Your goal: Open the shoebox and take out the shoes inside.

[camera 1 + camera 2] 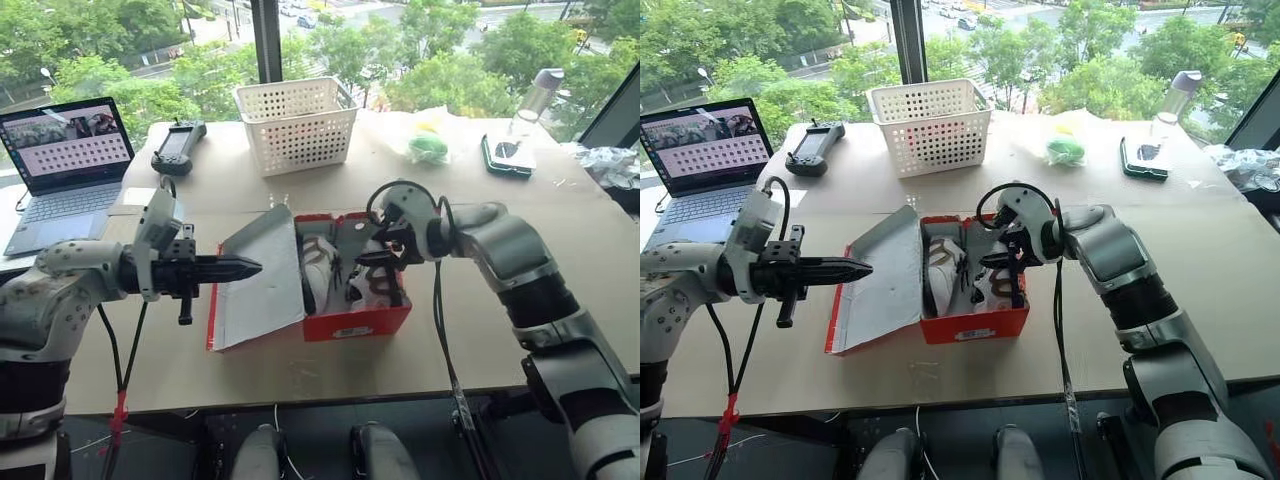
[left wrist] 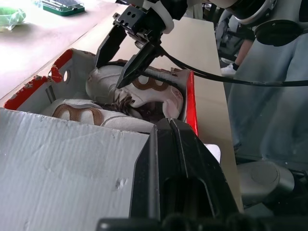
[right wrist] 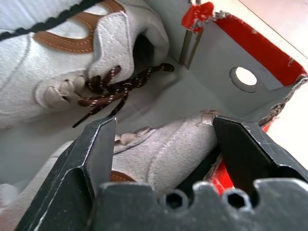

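Note:
The red shoebox [image 1: 356, 322] stands open mid-table, its grey-white lid [image 1: 262, 280] folded out to the left. Inside lie the two shoes, white-and-grey with brown trim and dark laces: one [image 1: 318, 272] on the left, one [image 1: 378, 288] on the right. My right gripper [image 1: 376, 258] reaches down into the box, open. In the right wrist view its fingers [image 3: 98, 144] straddle one end of the right shoe [image 3: 178, 154]; I cannot tell whether they touch it. My left gripper [image 1: 250, 267] is shut and empty, pointing right just above the lid.
At the back of the table stand a white perforated basket [image 1: 297, 125], a laptop [image 1: 65, 160], a black controller [image 1: 178, 145], a green bundle [image 1: 428, 148], a dark green case [image 1: 507, 155] and a bottle [image 1: 538, 100]. The table's front edge lies some way in front of the box.

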